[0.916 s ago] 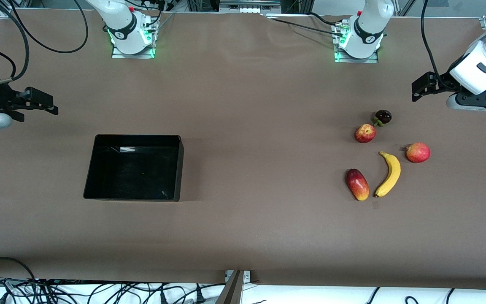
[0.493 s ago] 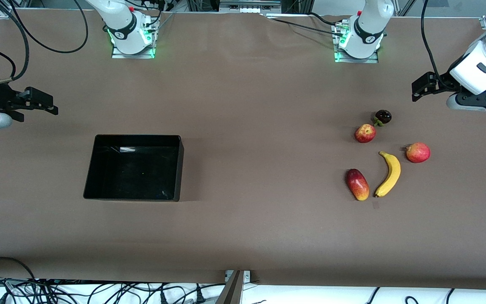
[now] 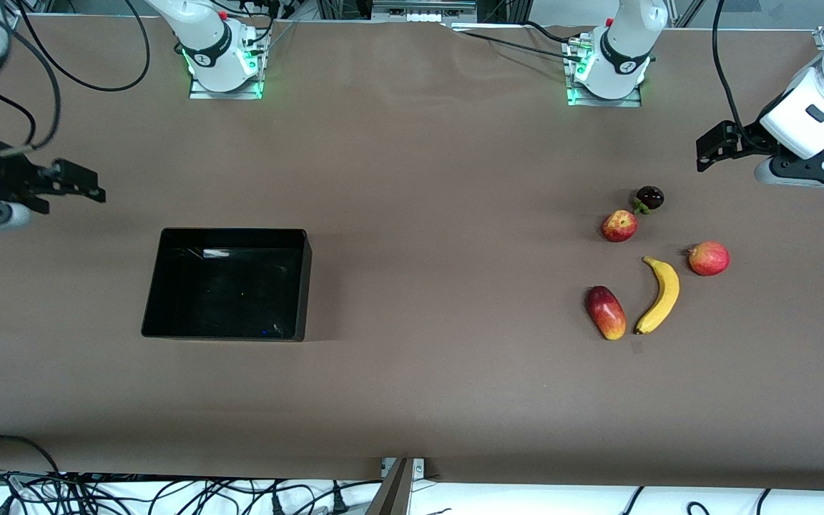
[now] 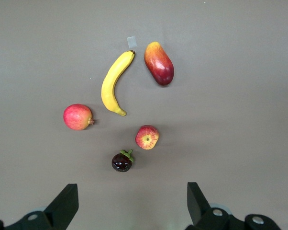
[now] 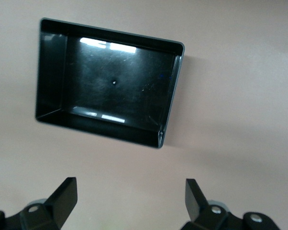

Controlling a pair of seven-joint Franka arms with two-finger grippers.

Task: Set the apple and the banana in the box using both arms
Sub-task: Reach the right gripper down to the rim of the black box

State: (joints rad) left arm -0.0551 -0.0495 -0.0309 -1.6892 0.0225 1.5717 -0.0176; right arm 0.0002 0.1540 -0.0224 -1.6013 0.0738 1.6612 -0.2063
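Pre-grasp: your left gripper (image 4: 129, 206) wide open, empty, over apple (image 4: 147, 137) at 12 o'clock; hold still. Right gripper (image 5: 127, 203) wide, empty, starts toward box (image 5: 170, 110).

My front cam sits high, facing both arm bases across the whole tabletop (image 3: 412, 400). My left wrist cam looks straight down from well up on the banana (image 4: 114, 82) cluster; the right wrist cam does the same over the box (image 5: 169, 91). Front shares both patches.

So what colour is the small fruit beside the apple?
Dark purple-black small fruit with a green stem; clearest in the left wrist view.
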